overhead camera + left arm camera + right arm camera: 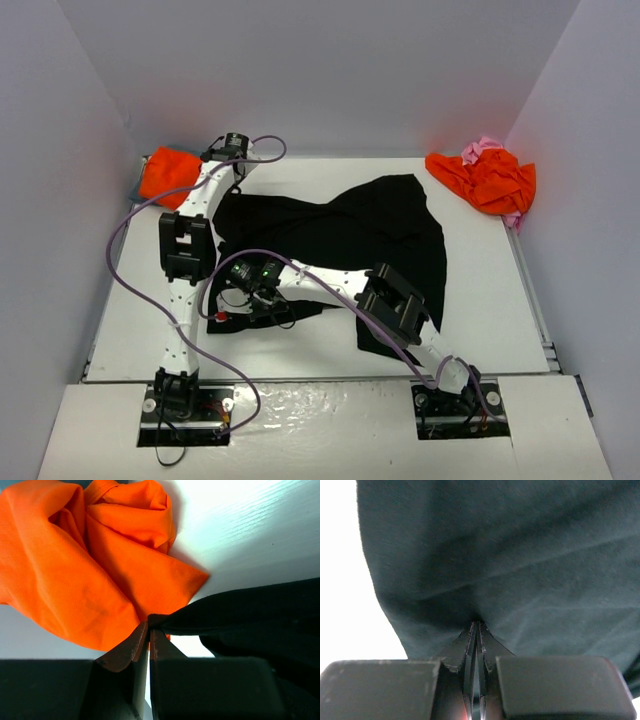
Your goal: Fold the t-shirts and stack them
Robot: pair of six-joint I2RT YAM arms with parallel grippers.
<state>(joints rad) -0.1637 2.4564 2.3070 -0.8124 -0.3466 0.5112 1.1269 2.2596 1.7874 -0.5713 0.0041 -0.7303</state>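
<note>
The black t-shirt (350,225) lies spread across the middle of the table, with a fold pulled toward the near left. My left gripper (228,186) is at the back left, shut on the shirt's far left corner. In the left wrist view the gripper (149,626) pinches black cloth (250,615) right next to a crumpled orange t-shirt (90,555). My right gripper (232,296) is at the near left, shut on the shirt's near edge. In the right wrist view the gripper (478,626) has dark cloth (510,555) bunched at its tips.
One orange t-shirt (165,175) lies at the back left corner, beside my left gripper. Another orange t-shirt (487,180) lies on a pink one (487,148) at the back right. White walls enclose the table (130,320) on three sides.
</note>
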